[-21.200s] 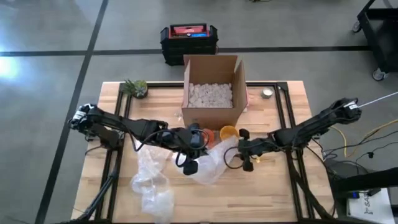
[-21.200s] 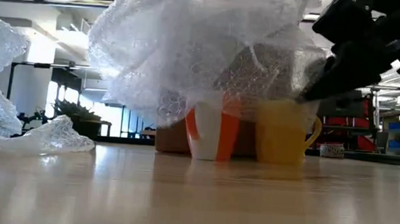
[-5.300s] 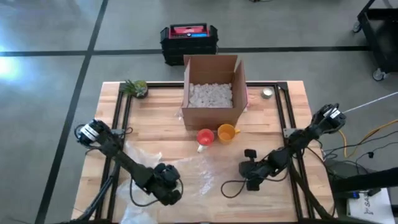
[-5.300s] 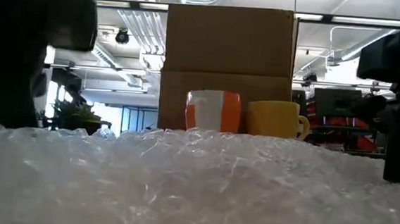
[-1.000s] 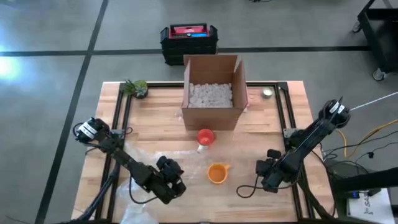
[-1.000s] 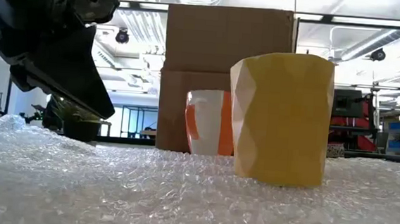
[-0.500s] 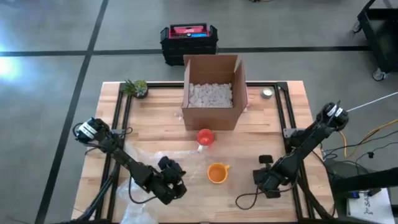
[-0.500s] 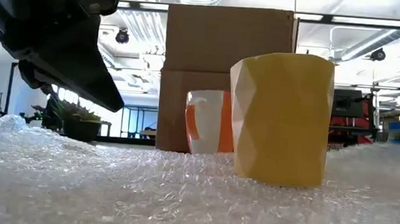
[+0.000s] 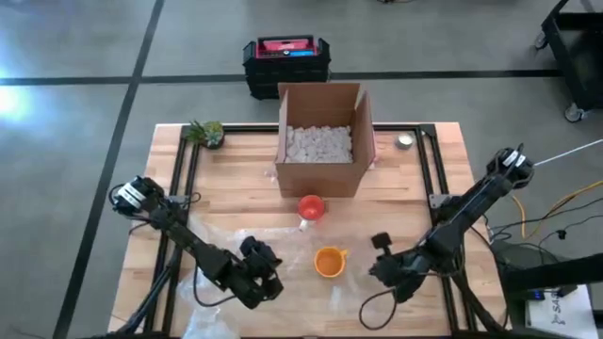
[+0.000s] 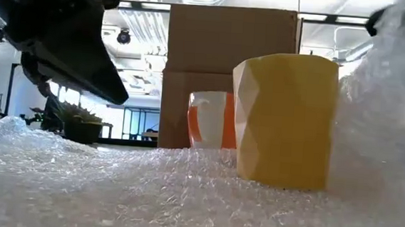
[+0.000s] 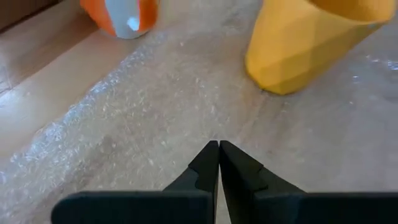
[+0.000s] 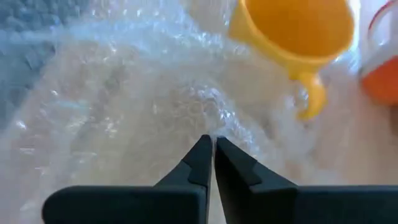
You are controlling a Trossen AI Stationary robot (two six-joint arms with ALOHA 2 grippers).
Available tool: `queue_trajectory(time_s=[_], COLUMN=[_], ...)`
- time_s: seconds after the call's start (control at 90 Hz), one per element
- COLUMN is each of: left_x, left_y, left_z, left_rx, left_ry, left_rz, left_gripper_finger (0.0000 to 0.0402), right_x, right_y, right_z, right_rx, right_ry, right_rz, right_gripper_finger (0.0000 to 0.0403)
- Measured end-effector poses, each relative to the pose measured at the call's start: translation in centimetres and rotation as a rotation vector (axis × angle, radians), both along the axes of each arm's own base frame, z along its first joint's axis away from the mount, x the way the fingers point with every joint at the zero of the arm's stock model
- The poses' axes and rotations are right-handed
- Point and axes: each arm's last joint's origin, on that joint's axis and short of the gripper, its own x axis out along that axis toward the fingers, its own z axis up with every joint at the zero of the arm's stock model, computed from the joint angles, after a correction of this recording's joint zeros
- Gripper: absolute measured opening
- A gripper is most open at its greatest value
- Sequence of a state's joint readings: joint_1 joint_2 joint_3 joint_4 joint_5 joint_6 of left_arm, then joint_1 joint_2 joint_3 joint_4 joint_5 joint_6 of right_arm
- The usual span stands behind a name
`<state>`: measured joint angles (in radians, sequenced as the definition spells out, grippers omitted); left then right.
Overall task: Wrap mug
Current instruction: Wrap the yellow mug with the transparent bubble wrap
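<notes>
The light wooden table [image 9: 236, 169] carries an open brown cardboard box [image 9: 320, 141] at its far middle, with white packing pieces [image 9: 318, 143] lying inside it. A clear sheet of bubble wrap [image 9: 292, 259] is spread flat across the near half of the table, and its right edge is raised — in the low view it rises as a pale wall [image 10: 392, 112] just beside the mug. Both dark arms reach in low over the sheet. The left gripper [image 11: 219, 163] sits at the sheet's left part, its fingers pressed together above the wrap. The right gripper [image 12: 213, 157] is to the right of the mug, fingers closed and pinching a bunched fold of the bubble wrap. The faceted yellow ceramic mug [image 9: 329, 262] stands upright on the sheet between the two grippers, apart from both, its handle pointing to the right. The orange and white mug [image 9: 310, 208] stands farther back, near the box front — at the sheet's far edge. A small green potted plant [image 9: 205, 133] sits at the far left corner.
</notes>
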<state>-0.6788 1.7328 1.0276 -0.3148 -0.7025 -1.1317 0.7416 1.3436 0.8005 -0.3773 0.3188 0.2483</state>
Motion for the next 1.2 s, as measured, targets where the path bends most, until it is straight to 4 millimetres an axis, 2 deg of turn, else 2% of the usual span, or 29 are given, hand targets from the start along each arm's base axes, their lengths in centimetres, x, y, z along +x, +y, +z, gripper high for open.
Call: queue_trajectory(time_s=[0.278,0.511,0.7,0.9,1.056,1.2], left_x=[1.9,3.9,5.6,6.6,7.1,8.3], left_y=[-0.7,0.4,1.8,1.4,1.1,1.1], left_z=[3.5,5.5,6.0,7.8,9.9,10.2], left_rx=[0.047,0.093,0.101,0.132,0.162,0.182], left_ry=[-0.052,-0.075,-0.091,-0.172,-0.230,-0.322], left_rz=[-0.100,-0.118,-0.149,-0.219,-0.252,-0.297], left_gripper_finger=[0.0000,0.0000,0.0000,0.0000,0.0000,0.0000], right_x=[2.1,4.4,6.3,7.2,7.6,7.7], right_y=[-1.2,-3.1,-4.3,-4.3,-4.2,-4.3], right_z=[1.8,3.0,1.3,-0.8,-1.4,-1.4], right_rx=[0.028,0.053,0.029,-0.002,-0.005,-0.005], right_ry=[-0.170,-0.312,-0.297,-0.240,-0.246,-0.246], right_rz=[0.018,-0.047,-0.110,-0.129,-0.123,-0.127], right_gripper_finger=[0.0000,0.0000,0.0000,0.0000,0.0000,0.0000])
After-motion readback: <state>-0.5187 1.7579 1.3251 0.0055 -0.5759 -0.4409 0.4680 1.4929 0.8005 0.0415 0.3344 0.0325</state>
